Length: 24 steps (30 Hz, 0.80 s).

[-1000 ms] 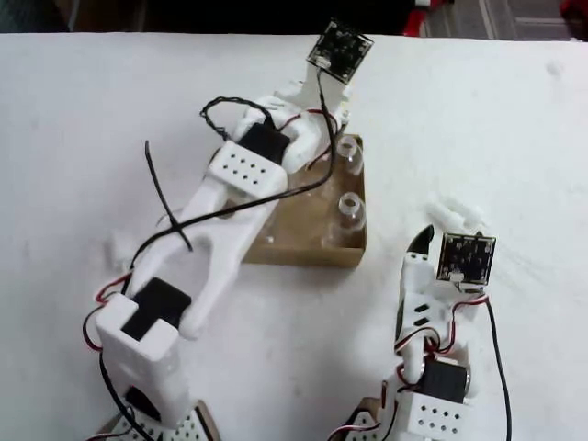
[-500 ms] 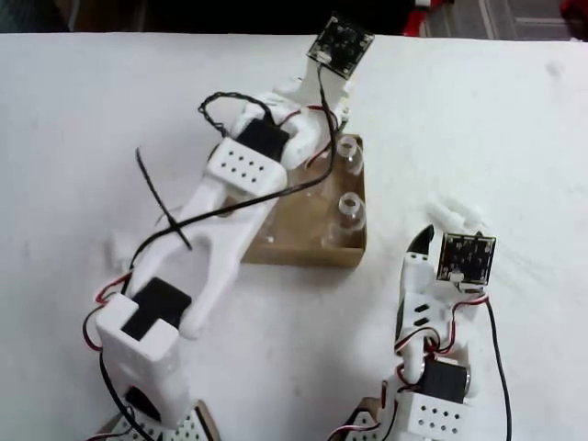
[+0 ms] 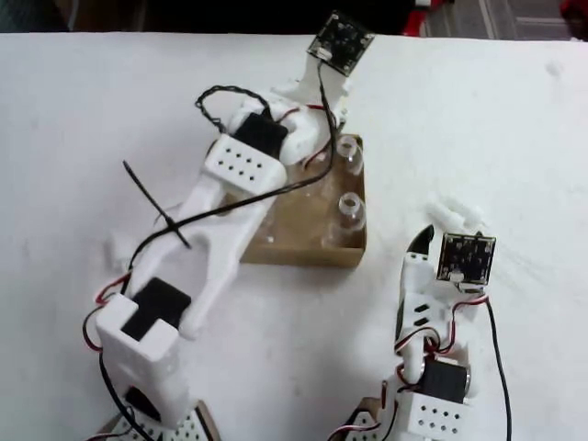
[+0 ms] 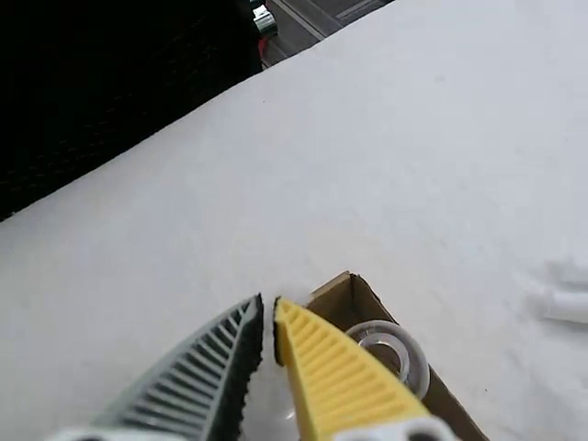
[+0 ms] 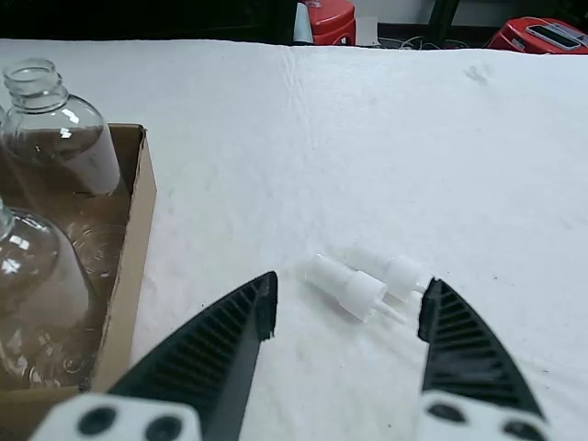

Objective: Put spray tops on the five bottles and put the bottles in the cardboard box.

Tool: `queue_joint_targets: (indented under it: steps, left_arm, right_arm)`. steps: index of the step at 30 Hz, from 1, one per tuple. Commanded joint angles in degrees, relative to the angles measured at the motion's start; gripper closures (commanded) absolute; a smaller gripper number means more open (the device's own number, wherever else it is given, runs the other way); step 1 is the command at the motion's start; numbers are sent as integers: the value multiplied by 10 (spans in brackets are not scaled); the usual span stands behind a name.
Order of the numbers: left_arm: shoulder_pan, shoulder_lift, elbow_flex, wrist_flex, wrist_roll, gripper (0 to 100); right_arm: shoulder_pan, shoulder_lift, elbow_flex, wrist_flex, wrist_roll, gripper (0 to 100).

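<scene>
Cardboard box [image 3: 308,248], centre of the high view, with two clear uncapped bottles [image 3: 350,209] standing upright along its right side. White spray tops [image 3: 457,213] lie on the bench [image 3: 514,138], just right of the box. Left tool [image 4: 267,308], fingers closed together, hangs over the box's upper right corner. Right tool [image 5: 350,285], fingers spread apart, sits at lower right, near the spray tops.

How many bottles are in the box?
2. The far bottle stands in the far right corner of the cardboard box, the near bottle beside it on that wall. The left arm covers the rest, so more may hide.
</scene>
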Motion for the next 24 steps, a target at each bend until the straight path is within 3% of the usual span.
queue_joint_targets:
  steps: [1, 8, 15, 19, 24]
  left_arm:
    - [0, -37, -29, 7, -1, 977]
    - [-8, -114, -32, 18, -4, 977]
    - [-79, -326, -27, 175, -4, 976]
    - [-188, -410, -25, 243, -5, 976]
    - [-358, -416, -3, 352, -5, 976]
  right_arm:
    - [0, 0, 5, -9, 6, 769]
    - [0, 0, 5, -9, 6, 769]
    - [0, 0, 5, -8, 6, 769]
    - [0, 0, 5, -8, 6, 769]
    - [0, 0, 5, -7, 6, 769]
